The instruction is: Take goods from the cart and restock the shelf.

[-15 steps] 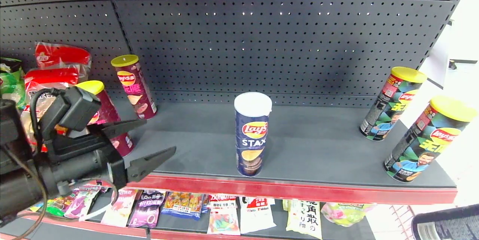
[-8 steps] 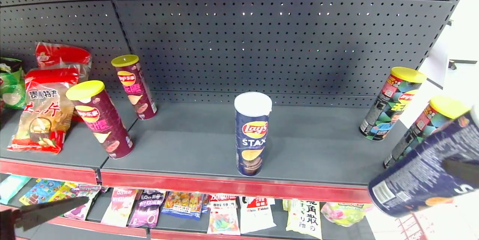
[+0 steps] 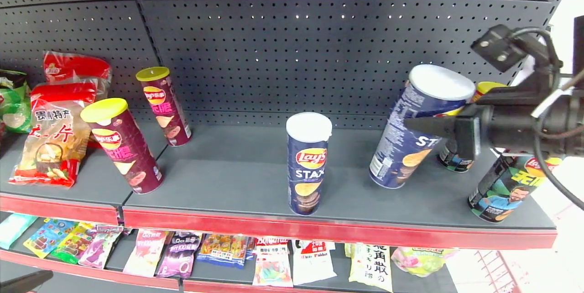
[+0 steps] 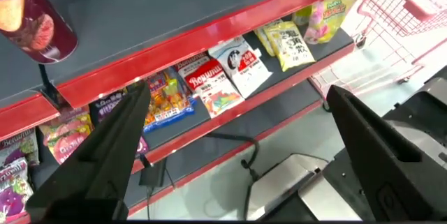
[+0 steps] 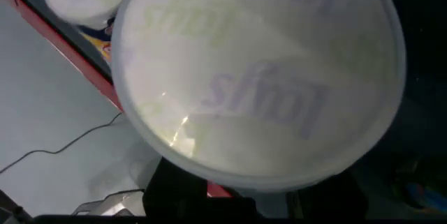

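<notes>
While the held can [image 3: 410, 142] hangs over the shelf [image 3: 228, 179]: it is tilted, the white lid leaning to the right, and its bottom is low over the board. Whether it touches already, I cannot tell.
Right gripper [image 3: 429, 117]: it comes in from the right, jaws pinching the held can at its upper part.
Change: half a second ago this can lay almost flat at the low right edge of the head view; now it is at shelf level and nearly upright. The left arm, which a second ago stood before the purple cans [image 3: 123, 147], has dropped away.
Left gripper [image 4: 244, 161]: low, before the snack bags [image 4: 230, 77], jaws spread wide, holding nothing.
Place: the held can is between the standing blue can [image 3: 306, 165] in the middle and the green cans [image 3: 506, 188] at the right, partly covering the far one.
Meaning for the task: I judge that the carrying is still under way and the setting down is the next step. The can must be made straight and lowered before the jaws let go.
Risk: if released while tilted, it may fall toward the green cans.
</notes>
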Robot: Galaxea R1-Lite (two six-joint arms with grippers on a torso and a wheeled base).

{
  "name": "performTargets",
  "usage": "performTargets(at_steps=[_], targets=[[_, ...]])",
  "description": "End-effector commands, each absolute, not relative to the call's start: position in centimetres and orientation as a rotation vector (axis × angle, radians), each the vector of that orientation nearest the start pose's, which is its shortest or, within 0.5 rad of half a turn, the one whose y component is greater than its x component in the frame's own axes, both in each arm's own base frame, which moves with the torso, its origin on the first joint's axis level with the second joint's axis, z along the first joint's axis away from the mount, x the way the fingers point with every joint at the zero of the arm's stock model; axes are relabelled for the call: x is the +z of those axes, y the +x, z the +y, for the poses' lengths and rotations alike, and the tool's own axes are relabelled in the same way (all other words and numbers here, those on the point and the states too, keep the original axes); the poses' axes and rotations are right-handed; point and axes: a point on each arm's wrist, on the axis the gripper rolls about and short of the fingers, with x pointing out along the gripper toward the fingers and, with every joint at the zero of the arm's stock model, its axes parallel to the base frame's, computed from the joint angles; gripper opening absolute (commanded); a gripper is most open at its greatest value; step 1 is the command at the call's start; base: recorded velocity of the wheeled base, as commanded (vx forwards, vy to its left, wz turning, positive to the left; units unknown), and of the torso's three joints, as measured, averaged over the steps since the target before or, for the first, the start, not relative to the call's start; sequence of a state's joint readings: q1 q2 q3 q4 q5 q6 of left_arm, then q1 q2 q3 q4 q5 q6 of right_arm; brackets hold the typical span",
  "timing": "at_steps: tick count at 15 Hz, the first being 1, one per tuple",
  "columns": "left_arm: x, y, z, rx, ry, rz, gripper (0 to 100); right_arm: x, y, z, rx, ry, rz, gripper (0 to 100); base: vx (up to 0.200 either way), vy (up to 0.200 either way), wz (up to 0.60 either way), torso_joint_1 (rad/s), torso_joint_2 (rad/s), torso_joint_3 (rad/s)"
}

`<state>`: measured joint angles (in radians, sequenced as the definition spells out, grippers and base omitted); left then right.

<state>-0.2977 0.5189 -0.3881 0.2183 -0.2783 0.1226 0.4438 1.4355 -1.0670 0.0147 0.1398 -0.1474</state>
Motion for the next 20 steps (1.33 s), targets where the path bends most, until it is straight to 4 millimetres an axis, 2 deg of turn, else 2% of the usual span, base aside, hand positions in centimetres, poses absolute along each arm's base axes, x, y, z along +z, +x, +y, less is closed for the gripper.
performTargets(at_steps=[1, 4, 7, 12, 17, 20], targets=[[16.6, 1.4, -1.1, -0.589, 0.122, 0.311, 100, 24.9, 27.3, 13.6, 0.620, -0.226, 0.401, 0, 0.000, 0.000, 0.00, 0.000, 0.00, 0.000], [16.7, 1.4, -1.1, -0.581, 0.123, 0.310, 100, 24.0, 31.2, 15.4, 0.621, -0.218, 0.353, 0, 0.000, 0.000, 0.00, 0.000, 0.00, 0.000], [16.7, 1.4, -1.0, -0.573, 0.124, 0.309, 100, 23.4, 33.5, 17.0, 0.654, -0.214, 0.345, 0, 0.000, 0.000, 0.00, 0.000, 0.00, 0.000], [16.5, 1.5, -1.0, -0.545, 0.131, 0.318, 100, 21.7, 35.6, 19.3, 0.677, -0.217, 0.362, 0, 0.000, 0.000, 0.00, 0.000, 0.00, 0.000], [16.5, 1.6, -1.0, -0.544, 0.132, 0.327, 100, 20.9, 37.2, 20.7, 0.685, -0.218, 0.353, 0, 0.000, 0.000, 0.00, 0.000, 0.00, 0.000], [16.3, 1.5, -1.0, -0.544, 0.130, 0.332, 100, 20.6, 37.8, 20.7, 0.677, -0.217, 0.355, 0, 0.000, 0.000, 0.00, 0.000, 0.00, 0.000]])
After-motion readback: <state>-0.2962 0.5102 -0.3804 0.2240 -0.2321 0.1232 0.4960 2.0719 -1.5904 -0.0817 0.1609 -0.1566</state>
